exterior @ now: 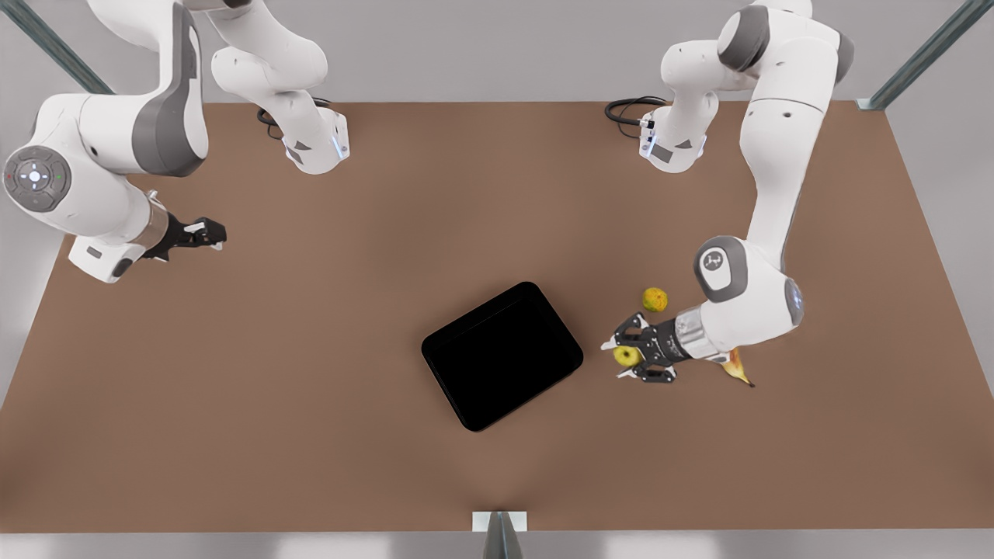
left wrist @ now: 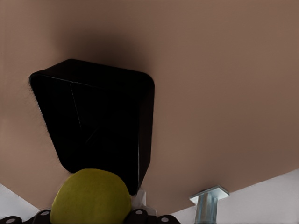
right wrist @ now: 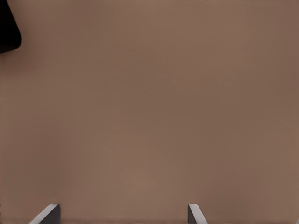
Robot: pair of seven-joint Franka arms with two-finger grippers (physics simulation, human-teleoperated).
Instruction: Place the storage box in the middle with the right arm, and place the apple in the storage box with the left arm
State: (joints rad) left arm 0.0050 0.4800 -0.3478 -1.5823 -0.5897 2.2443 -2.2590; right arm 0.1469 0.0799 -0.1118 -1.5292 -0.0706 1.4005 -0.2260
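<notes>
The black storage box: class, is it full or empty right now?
Empty. The box shows only black floor; the apple sits outside it, between the left gripper's fingers.

Soft, even light falls on the brown desk [exterior: 311,373], leaving only faint shadows. The matte storage box [exterior: 502,355] reads pure black, without glare or visible detail.

black box [exterior: 502,355], yel-grn apple [exterior: 626,355], brown table [exterior: 311,373]

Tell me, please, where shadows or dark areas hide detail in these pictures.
Front view: the storage box is plain black, its inside unreadable. Left wrist view: a soft shadow lies on the table beyond the box; the apple is evenly lit. Right wrist view: even light.
</notes>
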